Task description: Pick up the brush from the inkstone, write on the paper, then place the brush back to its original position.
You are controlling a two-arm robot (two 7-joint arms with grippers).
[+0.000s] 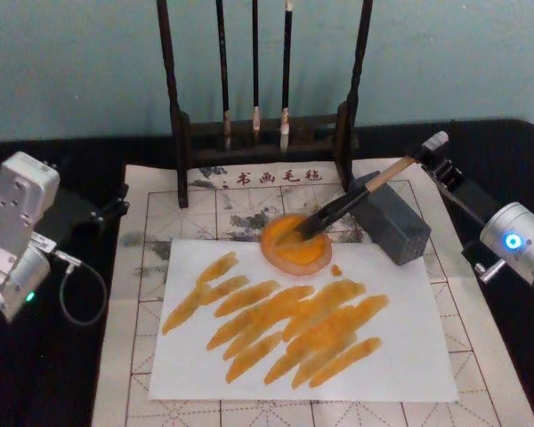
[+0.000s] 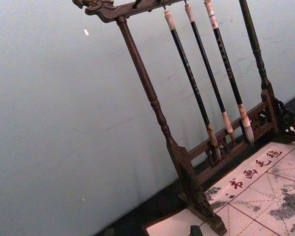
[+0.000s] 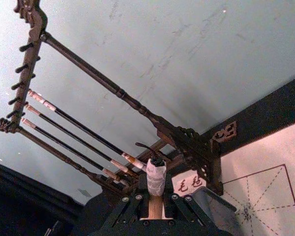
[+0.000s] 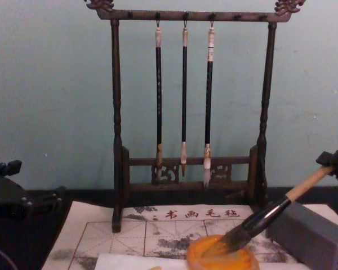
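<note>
The brush (image 1: pixel 374 187) slants down to the left, its handle over the grey inkstone block (image 1: pixel 399 227) and its dark tuft in a round orange ink dish (image 1: pixel 294 249). My right gripper (image 1: pixel 424 160) is shut on the handle's upper end, just below the white cap (image 3: pixel 156 177). In the chest view the brush (image 4: pixel 270 216) crosses above the block (image 4: pixel 310 236) into the dish (image 4: pixel 222 259). The white paper (image 1: pixel 400 365) lies in front, covered with several orange strokes. My left gripper (image 1: pixel 116 205) rests off the mat's left edge.
A dark wooden rack (image 1: pixel 178 133) with three thin hanging brushes (image 4: pixel 183 101) stands behind the dish, at the back of the beige grid mat (image 1: pixel 151 222). The mat lies on a black tabletop (image 1: pixel 62 374). A cable loops beside my left arm.
</note>
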